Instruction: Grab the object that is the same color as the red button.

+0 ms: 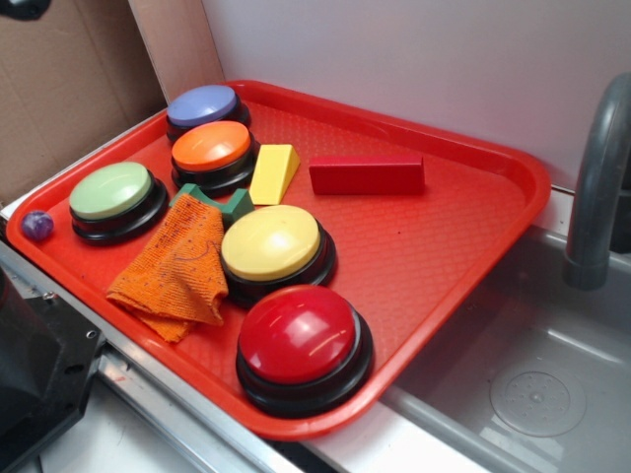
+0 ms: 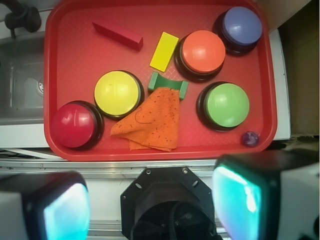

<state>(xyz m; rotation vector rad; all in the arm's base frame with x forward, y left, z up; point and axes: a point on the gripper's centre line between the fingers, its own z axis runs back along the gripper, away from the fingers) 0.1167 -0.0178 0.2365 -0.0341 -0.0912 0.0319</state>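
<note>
Tray (image 2: 57,55), red and textured, carries everything here and rests beside a grey sink (image 1: 537,379), with its near rim fully visible in the wrist view. The dark red block (image 2: 117,34) lies flat toward eleven o'clock on the tray in the wrist view, apart from all the buttons and just left of the yellow wedge block (image 2: 164,51). The red button (image 2: 74,125) sits at the tray's eight o'clock corner, right next to the yellow button (image 2: 117,93). An orange cloth (image 2: 152,121) lies crumpled at the centre and covers the lower part of a green block (image 2: 167,83), so the block's full shape is hidden. The orange button (image 2: 202,51), blue button (image 2: 242,26) and green button (image 2: 227,104) fill the right half. A small purple ball (image 2: 250,138) rests near four o'clock, its surface too blurred to read. The fingers (image 2: 235,197) appear only as large blurred pads at the bottom edge, spread wide and gripping nothing, well short of the block.
</note>
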